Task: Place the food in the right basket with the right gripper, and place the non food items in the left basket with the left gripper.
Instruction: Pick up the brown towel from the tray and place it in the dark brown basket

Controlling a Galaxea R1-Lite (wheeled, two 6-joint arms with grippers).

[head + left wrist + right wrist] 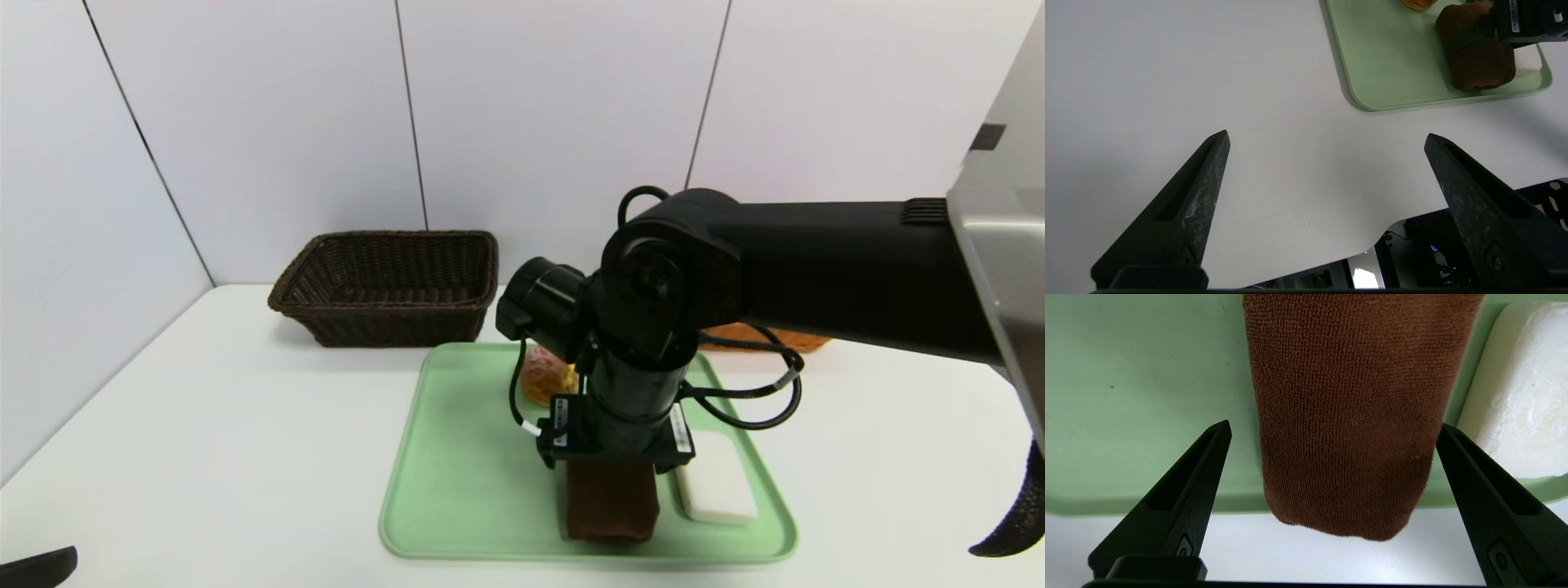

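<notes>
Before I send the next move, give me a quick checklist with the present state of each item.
- Right gripper open over the brown cloth: ok.
- Right gripper suited to this item: ok; its open jaws straddle the cloth.
- Left gripper open and holding nothing: ok.
- Left gripper at the tray: not ok; it is over bare table.
- Left basket unobstructed: ok.
- Right basket contents: cannot tell; the right arm hides most of it.

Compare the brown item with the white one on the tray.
The brown item has ribbed, fabric-like texture; the white block looks smooth. The brown item is between the right gripper's open jaws; the white block is outside them. Both rest on the green tray.
</notes>
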